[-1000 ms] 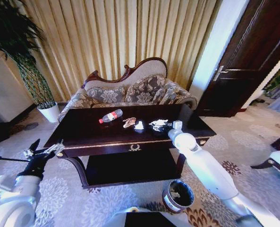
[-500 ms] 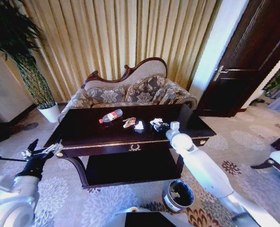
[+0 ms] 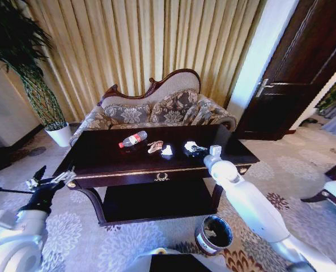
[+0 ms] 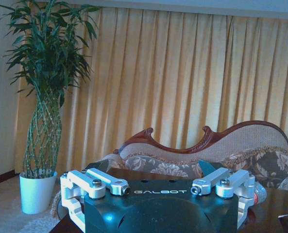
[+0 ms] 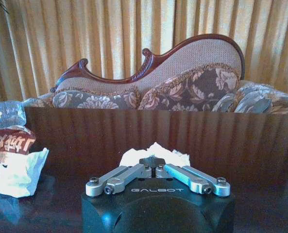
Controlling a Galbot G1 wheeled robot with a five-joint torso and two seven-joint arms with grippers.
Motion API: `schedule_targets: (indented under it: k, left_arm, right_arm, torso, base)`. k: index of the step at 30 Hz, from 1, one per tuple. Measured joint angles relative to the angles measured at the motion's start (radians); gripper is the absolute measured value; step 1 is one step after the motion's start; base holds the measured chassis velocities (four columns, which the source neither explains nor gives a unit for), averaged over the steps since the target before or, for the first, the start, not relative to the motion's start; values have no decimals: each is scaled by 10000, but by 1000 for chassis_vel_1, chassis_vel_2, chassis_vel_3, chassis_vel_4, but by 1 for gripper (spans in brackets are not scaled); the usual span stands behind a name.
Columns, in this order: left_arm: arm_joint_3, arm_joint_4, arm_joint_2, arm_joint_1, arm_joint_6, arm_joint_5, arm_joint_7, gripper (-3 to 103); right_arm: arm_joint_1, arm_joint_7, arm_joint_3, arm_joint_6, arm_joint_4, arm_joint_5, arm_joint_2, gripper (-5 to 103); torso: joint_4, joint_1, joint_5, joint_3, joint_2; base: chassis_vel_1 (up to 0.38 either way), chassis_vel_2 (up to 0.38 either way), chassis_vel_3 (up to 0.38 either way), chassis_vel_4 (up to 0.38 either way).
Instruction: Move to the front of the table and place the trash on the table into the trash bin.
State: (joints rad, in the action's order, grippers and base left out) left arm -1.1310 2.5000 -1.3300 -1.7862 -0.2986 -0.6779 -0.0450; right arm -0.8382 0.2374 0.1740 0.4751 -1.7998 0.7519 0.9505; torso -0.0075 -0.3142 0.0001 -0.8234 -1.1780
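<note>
- the crumpled white paper sits pinched between the right gripper fingertips, just above the table, right of the gold emblem.
- it looks light and soft; a gentle pinch on the bulk should do.
- the bottle and brownish wrapper lie left of it.
- the glossy top looks slippery.
- the trash bin stands on carpet below.
- the left gripper waits spread apart, off the table's left corner.

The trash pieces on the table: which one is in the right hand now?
The crumpled white paper, rightmost of the trash. The right hand is shut on it; the bottle, brownish wrapper and other white piece lie apart to its left.
</note>
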Motion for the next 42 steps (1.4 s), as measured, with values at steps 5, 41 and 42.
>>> schedule_targets:
  k: [5,41,42]
  left_arm:
    - [13,0,15,-3,7,0,4,100]
    - [254,-1,371,331,1,-305,-30,100]
    - [254,-1,371,331,1,-305,-30,100]
  right_arm:
    - [-258,0,407,-329,-548,28,-248,0]
    - [-7758,407,6085,-1302,-7063,-138,240,0]
    - [-7758,407,6085,-1302,-7063,-138,240,0]
  torso:
    - [1,1,0,0,0]
    - [1,0,-1,-1,0]
    - [1,0,-1,-1,0]
  base:
    - [0,0,0,0]
    - [0,0,0,0]
    - [0,0,0,0]
